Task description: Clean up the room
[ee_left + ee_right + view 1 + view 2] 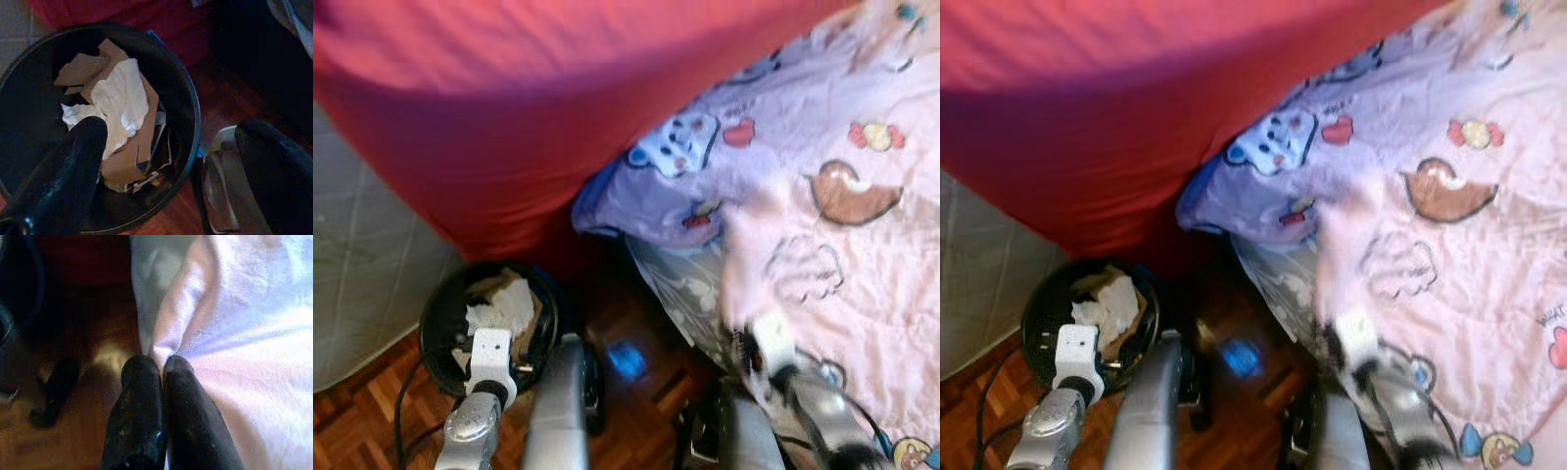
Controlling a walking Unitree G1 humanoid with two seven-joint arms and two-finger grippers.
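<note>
A pink and lilac blanket point(822, 245) printed with cartoon figures lies over the bed and hangs down to the floor. My right gripper point(159, 363) is shut on a fold at the blanket's hanging edge, low beside the bed point(759, 348). A round black bin point(188, 98) stands on the floor at the left, holding crumpled white paper point(122, 98) and brown cardboard pieces point(80, 68). My left gripper point(171, 132) hovers open just above the bin's near rim, with nothing between its fingers.
A red sheet point(529, 108) covers the bed behind the bin. A grey quilted surface point(362, 255) stands at the far left. Wooden parquet floor point(636, 401) runs between bin and bed. A pale slipper point(222, 196) lies beside the bin.
</note>
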